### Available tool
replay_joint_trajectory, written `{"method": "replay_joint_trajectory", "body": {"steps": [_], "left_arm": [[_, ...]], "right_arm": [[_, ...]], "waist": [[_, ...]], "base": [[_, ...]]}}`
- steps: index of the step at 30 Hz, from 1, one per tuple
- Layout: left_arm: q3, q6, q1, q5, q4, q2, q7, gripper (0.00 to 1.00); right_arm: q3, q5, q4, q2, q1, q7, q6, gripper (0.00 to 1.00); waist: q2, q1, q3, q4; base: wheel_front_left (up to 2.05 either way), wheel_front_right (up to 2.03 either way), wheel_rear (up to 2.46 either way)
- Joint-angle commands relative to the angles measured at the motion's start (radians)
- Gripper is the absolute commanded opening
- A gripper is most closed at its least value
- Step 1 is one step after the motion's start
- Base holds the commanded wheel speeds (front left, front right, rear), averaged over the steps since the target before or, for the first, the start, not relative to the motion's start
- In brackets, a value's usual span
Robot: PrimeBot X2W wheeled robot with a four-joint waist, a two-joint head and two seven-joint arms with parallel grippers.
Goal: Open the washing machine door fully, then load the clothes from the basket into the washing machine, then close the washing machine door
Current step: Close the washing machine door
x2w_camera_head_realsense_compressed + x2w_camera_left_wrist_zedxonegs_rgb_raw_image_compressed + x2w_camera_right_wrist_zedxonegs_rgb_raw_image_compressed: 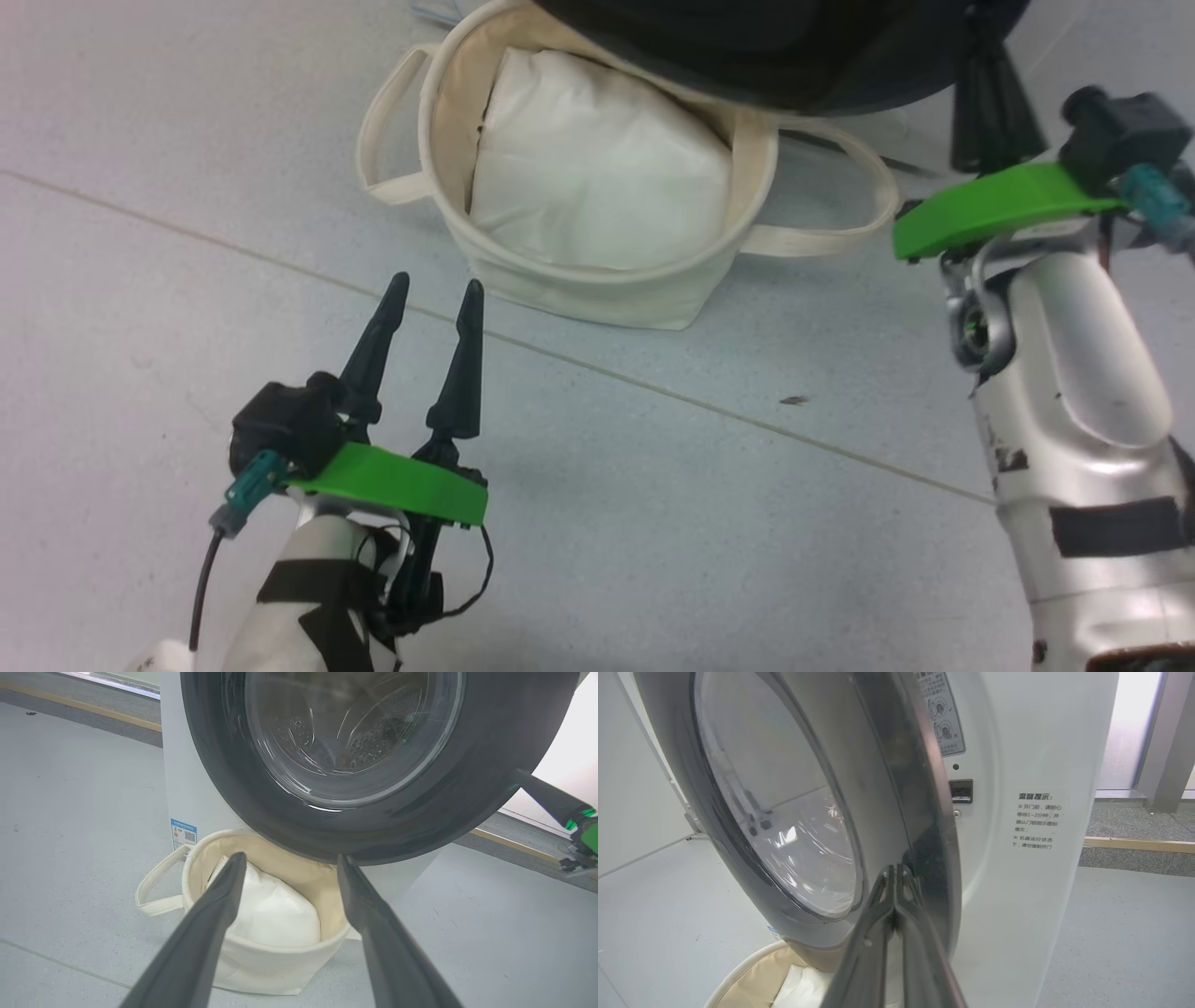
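Pretty sure this is the last step, closing up. The basket (579, 289), at the top centre of the head view, has just a plain white pad (597, 177) in it, so my guess is the clothes are already in the drum. The glass is too murky to confirm that.

The washing machine door (490, 765) hangs ajar, its black rim overhanging the far side of the basket. The right gripper (895, 870) has its fingers pinched fully together, holding nothing, with the tips right at the door's rim near the latch edge. I can't tell if they're actually touching. The left gripper (437, 283), lower left of the head view, has its fingers spread wide and empty, pointing at the basket but short of it.

The next move looks like a steady push on that rim until the door edge meets the latch slot (961, 791) on the washing machine (1031, 882) front. It needs to be firm enough to click, and the fingertips could slide on the gloss.

The floor (653, 485) is smooth pale grey with one thin seam (653, 391) running diagonally and a small dark speck (794, 400). The room is bare, with a white wall (626, 812) at the left of the right wrist view and a wooden strip (1139, 843) at the right.
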Motion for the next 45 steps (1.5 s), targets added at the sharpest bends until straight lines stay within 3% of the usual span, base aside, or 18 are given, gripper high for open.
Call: {"method": "replay_joint_trajectory", "body": {"steps": [1,14,28,35,45], "left_arm": [[0.025,0.007,-0.014,-0.008,-0.033,0.014,-0.012,1.00],[-0.022,0.032,-0.045,-0.053,-0.048,0.014,-0.012,1.00],[-0.051,0.048,-0.073,-0.085,-0.057,0.014,-0.012,1.00],[-0.055,0.052,-0.080,-0.090,-0.055,0.014,-0.012,1.00],[-0.026,0.038,-0.064,-0.054,-0.028,0.014,-0.012,1.00]], "right_arm": [[0.002,-0.010,-0.024,0.016,-0.034,-0.012,0.000,0.00],[-0.148,-0.120,0.026,0.008,-0.175,-0.012,0.000,0.00],[-0.260,-0.160,0.060,-0.010,-0.304,-0.012,0.000,0.00],[-0.270,-0.156,0.048,-0.008,-0.321,-0.012,0.000,0.00],[-0.230,-0.103,0.017,0.009,-0.207,-0.012,0.000,0.00]], "waist": [[0.0000,-0.0001,0.015,0.015],[0.0000,-0.0001,0.082,0.069],[0.0000,-0.0001,0.142,0.102],[0.0000,-0.0001,0.145,0.103],[0.0000,-0.0001,0.071,0.049]], "base": [[0.00,0.00,0.00],[0.00,0.00,0.00],[0.00,0.00,0.00],[0.00,0.00,0.00],[0.00,0.00,0.00]]}}
